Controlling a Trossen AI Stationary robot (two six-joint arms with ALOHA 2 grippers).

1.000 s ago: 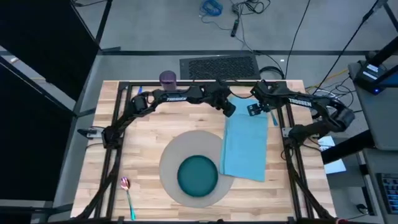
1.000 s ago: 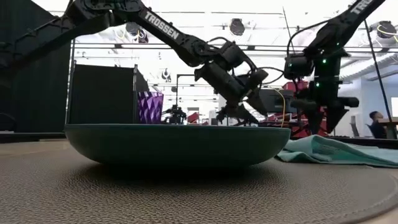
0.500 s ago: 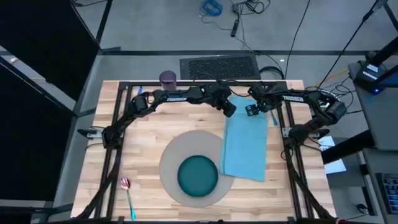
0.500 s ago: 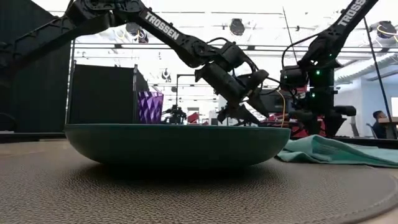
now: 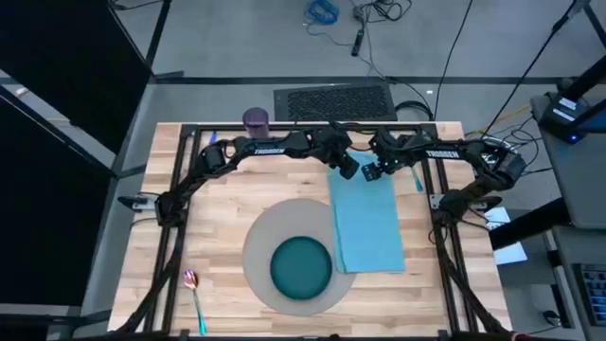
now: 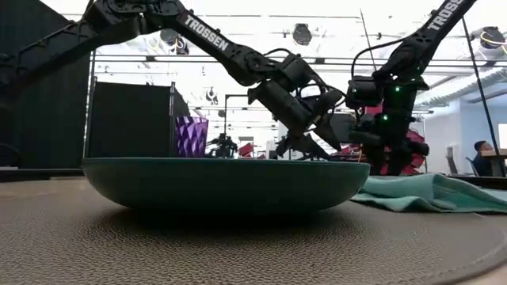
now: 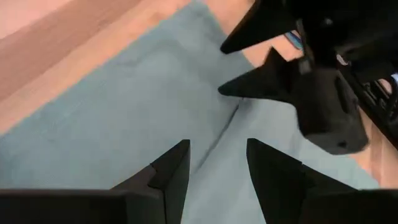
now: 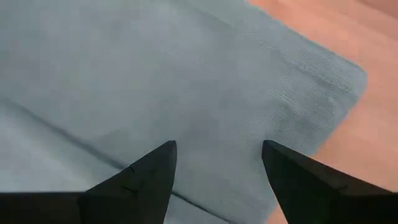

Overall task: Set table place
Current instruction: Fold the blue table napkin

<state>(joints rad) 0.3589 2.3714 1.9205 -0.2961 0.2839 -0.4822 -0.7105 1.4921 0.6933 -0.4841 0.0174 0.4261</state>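
- The left claw [image 5: 347,170] hangs over the far end of the light blue napkin [image 5: 367,224], its fingers [image 7: 171,171] parted by a narrow gap and gripping nothing; whether the tips touch the cloth cannot be told.
- The right claw [image 5: 371,173] sits just beside it over the same end of the napkin, fingers [image 8: 146,177] spread wide with only cloth showing between them, nothing held.
- In the left wrist view the right claw's dark tips [image 7: 255,84] are at a crease in the napkin.
- The napkin lies flat on the pale wood tabletop [image 5: 227,204], its near left corner overlapping the round grey mat [image 5: 260,242].
- A teal bowl [image 5: 301,266] rests on the mat.
- A purple cup [image 5: 256,119] stands at the far edge, and a pink-bowled spoon [image 5: 193,292] lies near the front left corner.
- Behind the tabletop the low view shows a dark panel [image 6: 131,119], ceiling lights and a person [image 6: 480,157] at far right.
- "TROSSEN" is printed in white on both arms.
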